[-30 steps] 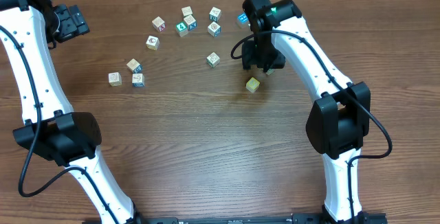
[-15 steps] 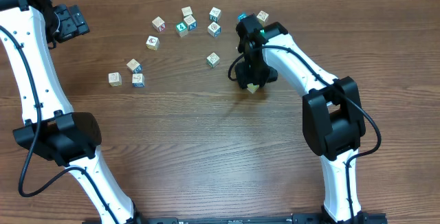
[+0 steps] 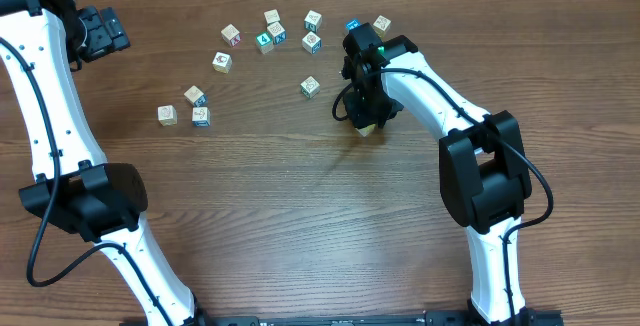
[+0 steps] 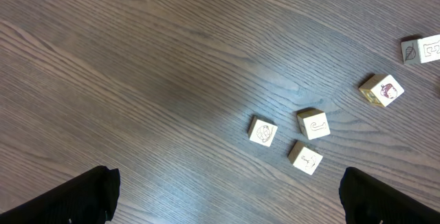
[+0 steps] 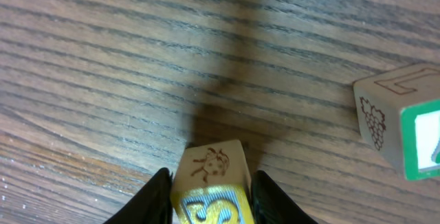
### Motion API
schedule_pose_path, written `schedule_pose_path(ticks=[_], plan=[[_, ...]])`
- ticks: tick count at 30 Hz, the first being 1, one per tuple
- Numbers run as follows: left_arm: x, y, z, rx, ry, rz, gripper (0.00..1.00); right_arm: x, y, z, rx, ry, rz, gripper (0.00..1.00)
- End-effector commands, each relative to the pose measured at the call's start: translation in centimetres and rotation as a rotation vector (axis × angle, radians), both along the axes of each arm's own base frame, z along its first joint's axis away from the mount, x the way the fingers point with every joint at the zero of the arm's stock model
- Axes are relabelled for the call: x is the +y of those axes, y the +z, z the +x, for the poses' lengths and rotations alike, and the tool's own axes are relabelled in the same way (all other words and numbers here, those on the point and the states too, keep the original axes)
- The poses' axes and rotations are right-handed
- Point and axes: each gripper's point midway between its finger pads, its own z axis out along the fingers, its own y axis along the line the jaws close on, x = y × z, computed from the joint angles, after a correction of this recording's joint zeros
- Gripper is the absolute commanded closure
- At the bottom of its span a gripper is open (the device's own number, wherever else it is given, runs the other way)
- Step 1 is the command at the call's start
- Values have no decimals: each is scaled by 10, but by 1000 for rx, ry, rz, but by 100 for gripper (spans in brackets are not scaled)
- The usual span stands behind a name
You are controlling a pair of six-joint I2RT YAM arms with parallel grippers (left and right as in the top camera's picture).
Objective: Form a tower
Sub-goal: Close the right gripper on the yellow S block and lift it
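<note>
Grip on ladybug cube (image 5: 208,163), lower centre of right wrist view: right gripper (image 5: 212,198) pinching it, one finger flat on each side face, likely so it lifts square. Cube sits on table (image 3: 300,216), right of centre overhead. Grape-marked cube (image 5: 397,124) near, not touching. Tower: no stack visible yet; this cube probably base or next piece. Loose cubes (image 3: 272,34) scattered upper centre. Left gripper (image 4: 232,200) spread wide, empty, upper left, away from work.
</note>
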Motion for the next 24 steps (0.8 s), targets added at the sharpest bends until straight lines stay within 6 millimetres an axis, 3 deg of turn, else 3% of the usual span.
schedule_pose_path(ticks=[1,7,24], plan=[[1,6,1,-19,10,11,0,0,0,1,-2,-19,0,67],[1,7,1,-19,10,12,1,0,0,1,4,-112,7,66],[1,6,1,-19,9,12,0,-1,0,-2,16,-111,3,59]])
